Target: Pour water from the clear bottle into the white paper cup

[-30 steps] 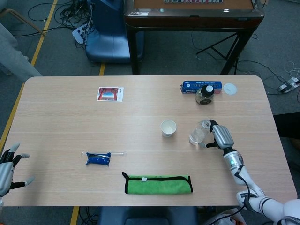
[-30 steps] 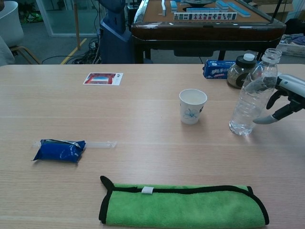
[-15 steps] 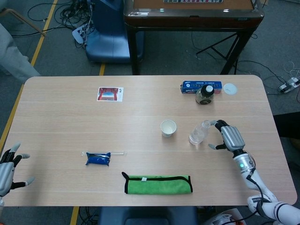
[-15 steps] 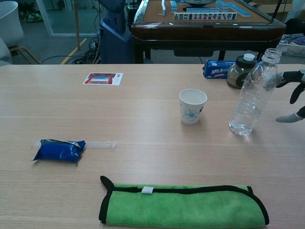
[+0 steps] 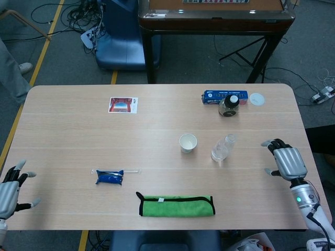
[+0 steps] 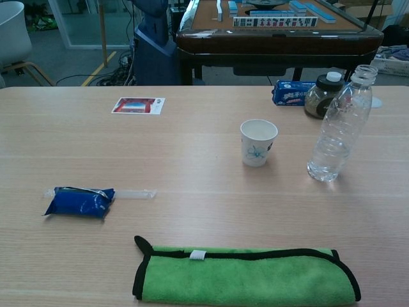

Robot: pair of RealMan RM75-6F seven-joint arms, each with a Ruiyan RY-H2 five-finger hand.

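Observation:
The clear bottle (image 5: 222, 148) (image 6: 339, 126) stands upright and uncapped on the table, just right of the white paper cup (image 5: 188, 142) (image 6: 258, 142). My right hand (image 5: 286, 160) is over the table's right side, well apart from the bottle, fingers spread and holding nothing. It is out of the chest view. My left hand (image 5: 10, 185) hovers at the table's front left corner, fingers apart and empty.
A green cloth (image 5: 176, 205) (image 6: 246, 276) lies at the front edge. A blue packet (image 5: 109, 177) (image 6: 79, 200) lies left of centre. A dark-lidded jar (image 5: 229, 105) (image 6: 321, 94), a blue box (image 5: 215, 96), a white lid (image 5: 257, 99) and a card (image 5: 123, 104) sit toward the back.
My right hand let go of the bottle and drew back to the right, leaving the chest view. The bottle stays standing in place. The left hand barely moved.

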